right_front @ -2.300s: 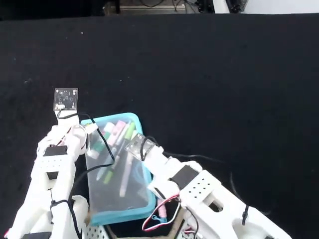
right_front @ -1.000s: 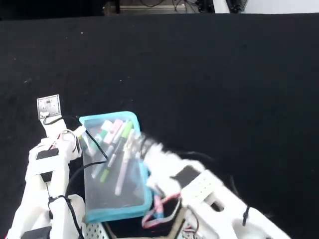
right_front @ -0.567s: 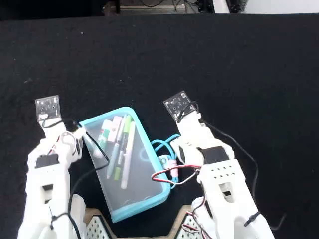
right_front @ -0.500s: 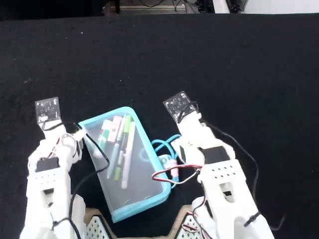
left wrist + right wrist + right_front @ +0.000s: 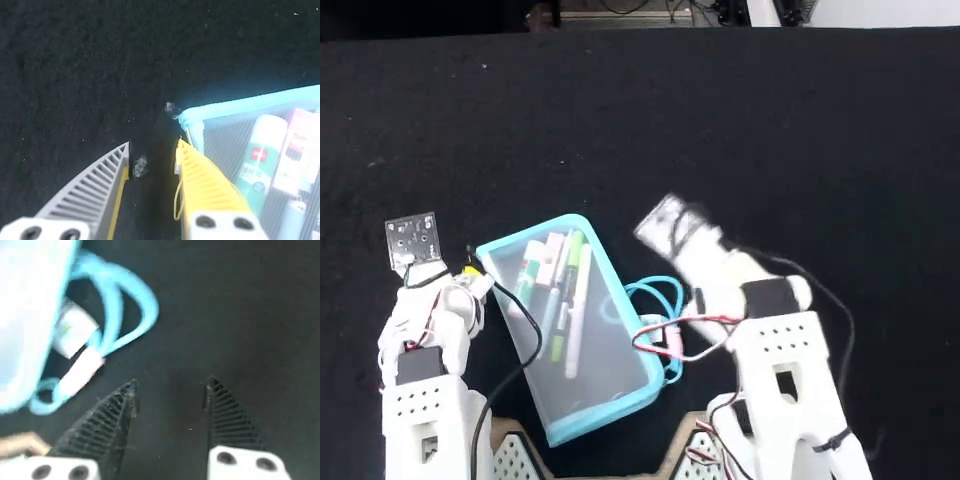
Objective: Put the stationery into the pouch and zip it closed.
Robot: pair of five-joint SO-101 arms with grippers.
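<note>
Black cloth table, pouch near its front edge between two unclenched grippers
Inside the clear, turquoise-rimmed pouch lie pens, and a blue strap loops from its right side; the left gripper sits just beside the pouch's far left corner, fingers parted around nothing, while the right gripper hangs right of the strap, fingers spread and empty

A black cloth-covered table spreads from near to far, its fabric slightly fuzzy, with pale lint specks on its left side. Beyond the far edge are dark cables and a pale surface at far right. A tan board edges the near side.
</note>
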